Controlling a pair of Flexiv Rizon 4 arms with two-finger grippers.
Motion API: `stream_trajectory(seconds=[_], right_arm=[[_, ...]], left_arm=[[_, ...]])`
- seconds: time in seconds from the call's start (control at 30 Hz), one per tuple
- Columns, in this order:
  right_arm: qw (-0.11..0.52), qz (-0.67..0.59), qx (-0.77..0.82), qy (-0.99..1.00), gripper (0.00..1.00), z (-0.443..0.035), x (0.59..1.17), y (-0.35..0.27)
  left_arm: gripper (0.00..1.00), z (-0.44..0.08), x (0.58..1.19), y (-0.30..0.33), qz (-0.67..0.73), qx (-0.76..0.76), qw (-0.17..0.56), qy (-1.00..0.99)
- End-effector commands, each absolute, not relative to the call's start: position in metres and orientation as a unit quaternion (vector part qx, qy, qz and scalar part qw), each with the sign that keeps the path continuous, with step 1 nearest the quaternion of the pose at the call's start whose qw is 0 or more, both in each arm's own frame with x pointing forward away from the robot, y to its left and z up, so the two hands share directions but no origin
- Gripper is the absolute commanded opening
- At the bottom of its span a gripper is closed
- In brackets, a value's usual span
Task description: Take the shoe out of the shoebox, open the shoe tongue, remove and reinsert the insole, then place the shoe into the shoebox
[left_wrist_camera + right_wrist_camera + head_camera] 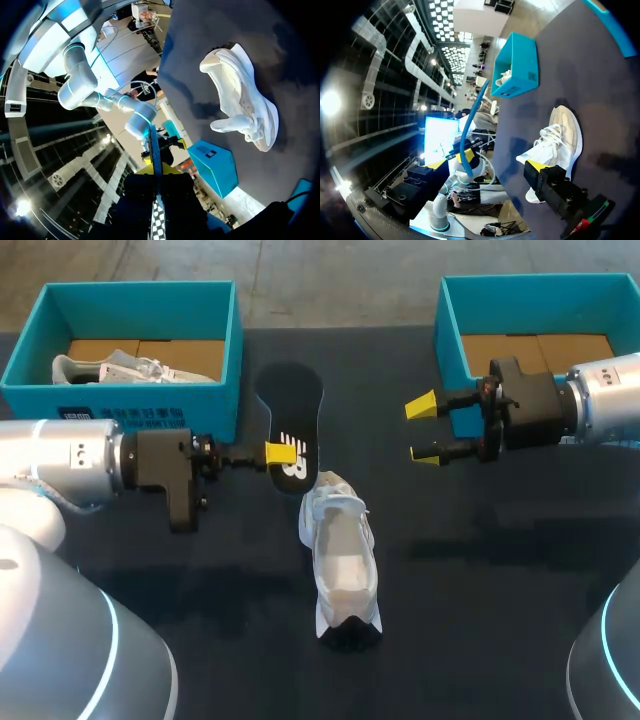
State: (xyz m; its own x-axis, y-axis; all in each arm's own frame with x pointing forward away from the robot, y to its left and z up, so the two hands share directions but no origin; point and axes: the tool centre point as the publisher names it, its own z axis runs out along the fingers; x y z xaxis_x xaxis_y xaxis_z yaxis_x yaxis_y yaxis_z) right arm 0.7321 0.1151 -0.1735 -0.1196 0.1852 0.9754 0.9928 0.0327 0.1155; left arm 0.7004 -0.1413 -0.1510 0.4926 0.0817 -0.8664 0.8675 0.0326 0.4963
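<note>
left tool (281,453) seemingly clamps insole (291,400) | right tool (423,430) agape | shoe (341,552) on table (500,590)

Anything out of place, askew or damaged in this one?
Nothing odd. The black insole is out of the white shoe, pinched by the left gripper, as the task expects. The shoe stands intact on the table.

A dark worktop (480,590) carries a teal box (130,395) at 10 o'clock, holding 1 pale sneaker (120,367).
</note>
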Motion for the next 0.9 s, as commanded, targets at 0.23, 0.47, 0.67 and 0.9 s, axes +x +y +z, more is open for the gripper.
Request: stream_trajectory(seconds=[0.23,0.47,0.67,0.9], right_arm=[[0.424,-0.473,-0.509,-0.581,1.00,-0.173,0.734,0.117],[0.420,-0.477,-0.518,-0.572,1.00,-0.163,0.755,0.139],[0.414,-0.473,-0.527,-0.573,1.00,-0.154,0.772,0.161],[0.426,-0.465,-0.531,-0.567,1.00,-0.156,0.791,0.183]], left_arm=[[0.00,-0.152,0.700,-0.142,-0.323,0.615,0.608,0.385],[0.00,-0.152,0.700,-0.142,-0.323,0.615,0.608,0.385],[0.00,-0.152,0.700,-0.142,-0.323,0.615,0.608,0.385],[0.00,-0.152,0.700,-0.142,-0.323,0.615,0.608,0.385]])
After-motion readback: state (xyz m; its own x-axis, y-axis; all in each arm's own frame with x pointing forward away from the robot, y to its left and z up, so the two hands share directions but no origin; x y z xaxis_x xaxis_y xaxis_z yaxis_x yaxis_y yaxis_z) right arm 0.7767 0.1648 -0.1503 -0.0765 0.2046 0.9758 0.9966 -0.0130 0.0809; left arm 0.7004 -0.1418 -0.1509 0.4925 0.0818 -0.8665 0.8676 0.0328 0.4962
